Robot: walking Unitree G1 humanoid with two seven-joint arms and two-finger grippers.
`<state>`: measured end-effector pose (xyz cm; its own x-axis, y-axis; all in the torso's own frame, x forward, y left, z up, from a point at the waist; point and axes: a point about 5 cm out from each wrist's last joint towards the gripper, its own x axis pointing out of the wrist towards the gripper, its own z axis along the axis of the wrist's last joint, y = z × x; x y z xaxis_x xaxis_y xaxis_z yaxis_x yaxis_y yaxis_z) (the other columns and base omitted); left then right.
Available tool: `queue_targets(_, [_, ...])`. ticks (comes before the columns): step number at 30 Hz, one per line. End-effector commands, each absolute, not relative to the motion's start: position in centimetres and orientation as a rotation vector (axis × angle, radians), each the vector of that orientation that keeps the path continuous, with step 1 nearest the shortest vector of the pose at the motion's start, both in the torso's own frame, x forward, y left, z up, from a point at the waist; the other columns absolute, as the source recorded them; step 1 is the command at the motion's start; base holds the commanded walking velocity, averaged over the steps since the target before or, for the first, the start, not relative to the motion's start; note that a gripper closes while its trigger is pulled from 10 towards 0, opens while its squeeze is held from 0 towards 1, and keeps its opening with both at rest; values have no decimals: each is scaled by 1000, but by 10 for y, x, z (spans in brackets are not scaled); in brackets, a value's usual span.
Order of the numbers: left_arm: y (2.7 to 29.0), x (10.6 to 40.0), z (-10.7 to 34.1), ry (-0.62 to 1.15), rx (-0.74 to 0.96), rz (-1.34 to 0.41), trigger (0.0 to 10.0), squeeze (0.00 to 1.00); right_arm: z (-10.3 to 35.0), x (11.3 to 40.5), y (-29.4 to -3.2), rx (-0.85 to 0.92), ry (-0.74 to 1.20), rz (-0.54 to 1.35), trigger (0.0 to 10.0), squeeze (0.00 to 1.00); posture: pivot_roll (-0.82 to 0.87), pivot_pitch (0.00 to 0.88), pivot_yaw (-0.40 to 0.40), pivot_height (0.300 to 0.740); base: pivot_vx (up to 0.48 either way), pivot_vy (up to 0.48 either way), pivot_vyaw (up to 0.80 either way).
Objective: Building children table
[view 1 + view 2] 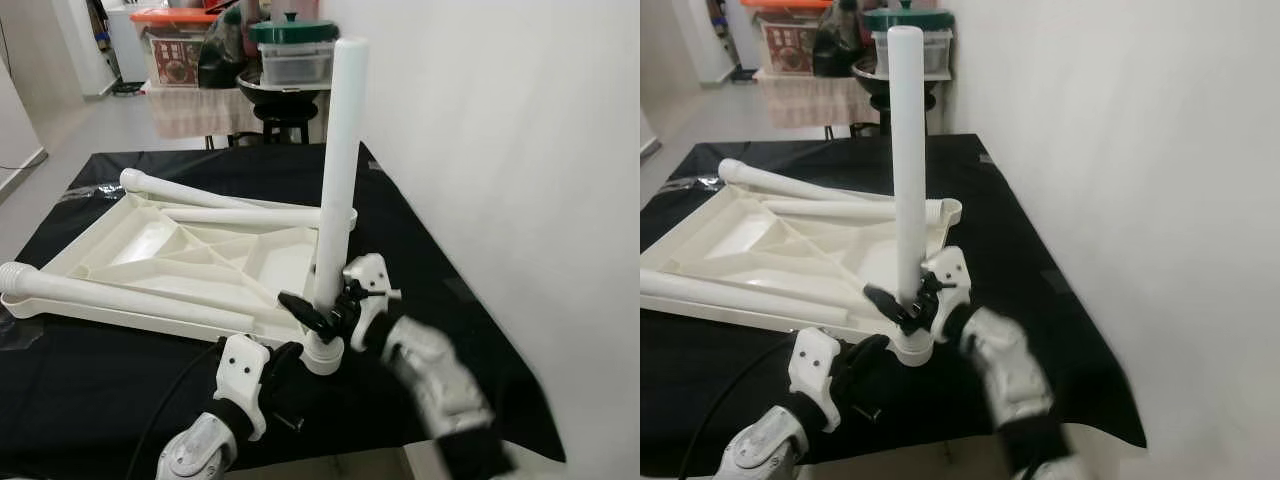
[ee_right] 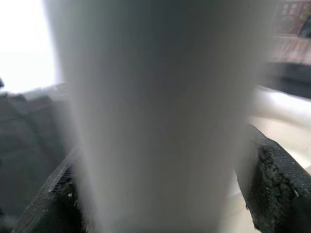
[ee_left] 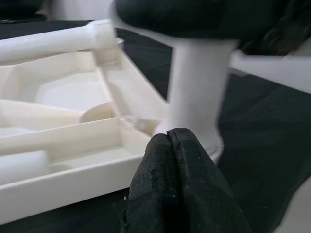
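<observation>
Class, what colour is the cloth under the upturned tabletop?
Black cloth; clearest in the left eye view.

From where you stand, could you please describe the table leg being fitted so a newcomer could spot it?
On the black-covered table lies an upturned white tabletop. At its near right corner the right gripper clasps one white leg, upright while the others lie flat.

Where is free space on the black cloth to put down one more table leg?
The black cloth is bare between the upside-down tabletop and the white wall, and again behind the tabletop. The near corner is crowded: the right claw grips the upright leg there, and the left claw sits beside its base.
</observation>
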<state>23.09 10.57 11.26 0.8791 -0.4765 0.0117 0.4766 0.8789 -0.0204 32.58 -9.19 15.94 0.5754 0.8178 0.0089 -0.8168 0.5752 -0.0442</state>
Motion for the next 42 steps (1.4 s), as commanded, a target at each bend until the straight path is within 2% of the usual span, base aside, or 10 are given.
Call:
queue_targets(1, [106,231,107,25,-15,-497,10000,0,153,324,-91,-28,2,1054,10000,0,4,0,-60,740,0,0,0])
queue_targets(4, [107,232,105,26,-15,-494,10000,0,157,334,-102,-30,35,1187,10000,0,16,0,-67,740,0,0,0])
queue_targets(11, [107,232,105,26,-14,-493,10000,0,160,338,-105,-23,42,1200,10000,0,16,0,-67,740,0,0,0])
queue_targets(12, [107,232,105,25,-13,-491,10000,0,162,343,-109,-11,52,1208,7882,0,28,0,-72,740,0,0,0])
queue_targets(13, [107,232,104,25,-11,-491,10000,0,165,348,-112,2,54,1209,0,0,31,0,-74,740,0,0,0])
queue_targets(32, [106,230,104,27,-13,-493,10000,0,161,349,-119,21,23,1127,0,0,22,0,-76,740,0,0,0])
queue_targets(33, [107,230,104,26,-13,-489,10000,0,148,353,-112,76,4,659,0,0,13,0,-91,740,0,0,0])
queue_targets(35, [107,230,104,26,-13,-489,10000,0,148,353,-112,76,4,659,0,0,13,0,-91,740,0,0,0])
queue_targets(37, [110,231,104,28,-4,-484,10000,0,121,317,-88,-15,5,400,0,0,-25,0,-65,740,0,0,0])
queue_targets(42, [111,231,103,30,5,-483,10000,0,126,314,-87,-54,-32,368,0,0,-27,0,-65,740,0,0,0])
